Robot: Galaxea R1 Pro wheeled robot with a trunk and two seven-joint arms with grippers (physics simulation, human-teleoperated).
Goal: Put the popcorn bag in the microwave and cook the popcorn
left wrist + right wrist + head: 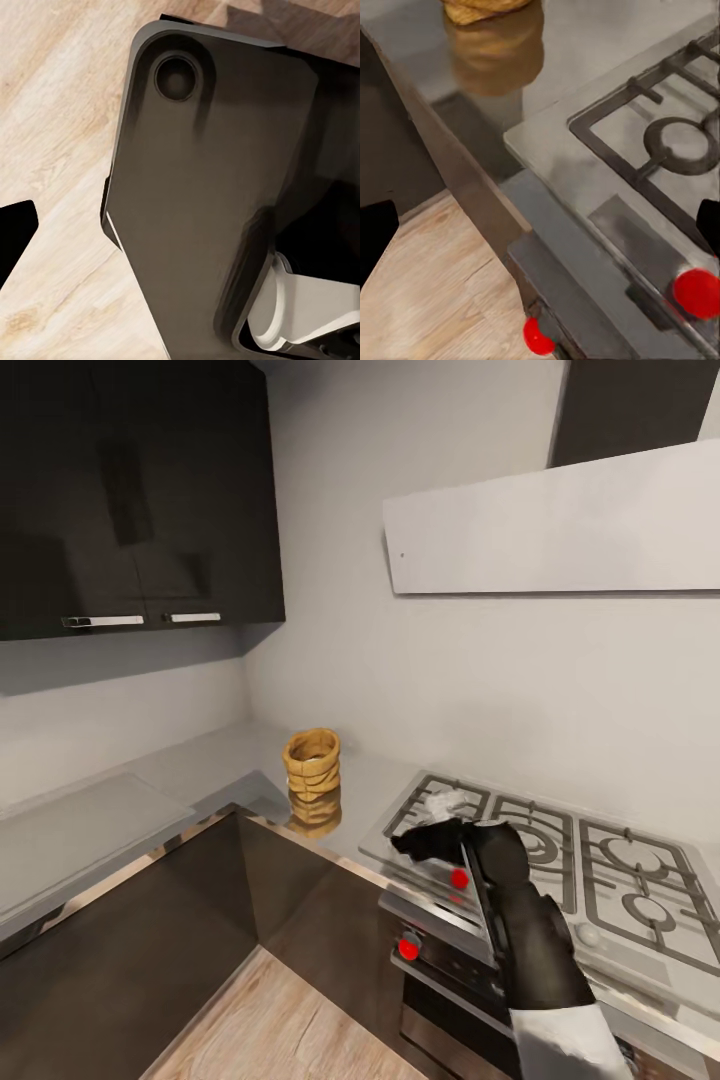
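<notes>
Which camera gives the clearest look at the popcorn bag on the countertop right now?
The head view: the whole popcorn bag stands upright on the countertop in the corner, left of the gas hob, rolled rim and reflection visible. The right wrist view catches just its lower edge and reflection. The left wrist view looks at wood floor and the robot's own body.

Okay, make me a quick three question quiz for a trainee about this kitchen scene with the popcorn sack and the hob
1. True or false: the popcorn bag stands upright on the countertop.
2. The right tool hovers over: A) the gas hob's near left corner, B) the bag, C) the upper cabinets.
3. Fill in: the oven front below the hob has ___ knobs.

Key:
1. True; its reflection shows on the glossy top.
2. A.
3. Red.
</notes>
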